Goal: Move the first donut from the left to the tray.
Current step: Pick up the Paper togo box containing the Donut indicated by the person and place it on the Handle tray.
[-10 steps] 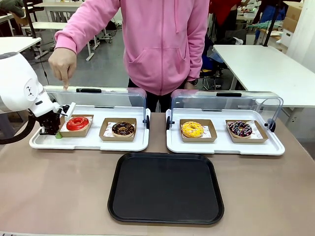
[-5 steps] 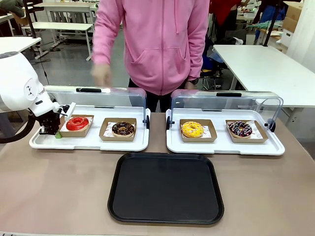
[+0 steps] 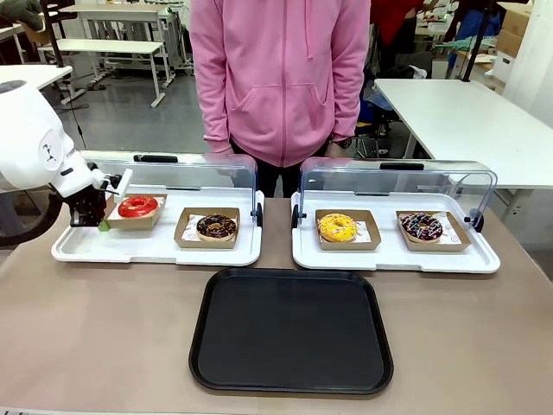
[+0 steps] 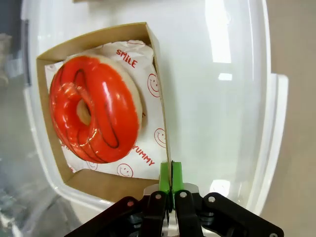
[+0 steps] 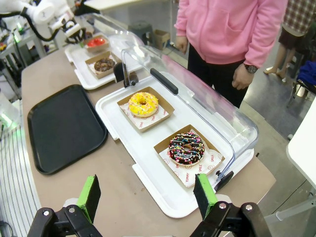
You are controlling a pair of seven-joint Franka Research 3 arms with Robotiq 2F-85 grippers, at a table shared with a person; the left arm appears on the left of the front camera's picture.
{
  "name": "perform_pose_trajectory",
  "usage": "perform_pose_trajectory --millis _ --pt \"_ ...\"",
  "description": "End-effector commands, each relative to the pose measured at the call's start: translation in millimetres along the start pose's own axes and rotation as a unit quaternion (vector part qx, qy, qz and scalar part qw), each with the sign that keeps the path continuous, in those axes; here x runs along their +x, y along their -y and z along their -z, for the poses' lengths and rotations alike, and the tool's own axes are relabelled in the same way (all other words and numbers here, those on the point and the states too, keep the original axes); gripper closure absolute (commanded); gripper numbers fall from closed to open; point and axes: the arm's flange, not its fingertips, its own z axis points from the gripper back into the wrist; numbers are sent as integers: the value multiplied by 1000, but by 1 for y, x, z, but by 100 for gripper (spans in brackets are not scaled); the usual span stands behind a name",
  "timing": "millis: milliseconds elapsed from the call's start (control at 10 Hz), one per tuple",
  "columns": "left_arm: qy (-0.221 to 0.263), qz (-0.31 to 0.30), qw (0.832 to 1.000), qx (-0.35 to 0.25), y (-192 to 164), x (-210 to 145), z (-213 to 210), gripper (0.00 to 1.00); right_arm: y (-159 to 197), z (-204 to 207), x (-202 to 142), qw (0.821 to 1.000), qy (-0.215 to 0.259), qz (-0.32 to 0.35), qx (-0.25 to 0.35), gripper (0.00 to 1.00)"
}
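Note:
The first donut from the left (image 3: 138, 206), glazed bright red, lies in a brown cardboard holder (image 3: 121, 221) that hangs slightly tilted just above the left white tray (image 3: 155, 251). My left gripper (image 3: 103, 224) is shut on the holder's front wall. In the left wrist view the green pads (image 4: 164, 174) pinch that wall beside the red donut (image 4: 96, 116). The black tray (image 3: 291, 330) lies bare at the table's front middle, also seen as the black tray (image 5: 64, 128). My right gripper (image 5: 147, 197) hovers open high above the table's right end.
A chocolate donut (image 3: 216, 226) shares the left white tray. The right white tray (image 3: 393, 257) holds a yellow donut (image 3: 337, 227) and a sprinkled chocolate donut (image 3: 422, 226). Clear lids (image 3: 173, 170) stand open behind both. A person in pink stands at the far edge.
The person's pointing hand has drawn back to their side. My left gripper has lifted the holder with the red donut a little off the white tray.

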Motion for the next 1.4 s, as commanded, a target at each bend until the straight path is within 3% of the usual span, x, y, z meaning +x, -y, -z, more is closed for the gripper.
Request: perform_pose_trajectory --millis 0,300,500,1000,1300 --pt "9 -11 999 32 18 14 -26 98 0 1 2 1000 14 -6 0 0" --pt "10 -14 999 33 31 45 -54 98 0 1 2 1000 14 -6 0 0" --pt "16 -12 1000 12 47 84 -63 98 0 1 2 1000 14 -6 0 0" --pt "-9 9 1000 15 124 187 -81 98 0 1 2 1000 14 -6 0 0" --pt "17 16 999 25 164 206 -93 98 0 1 2 1000 14 -6 0 0"
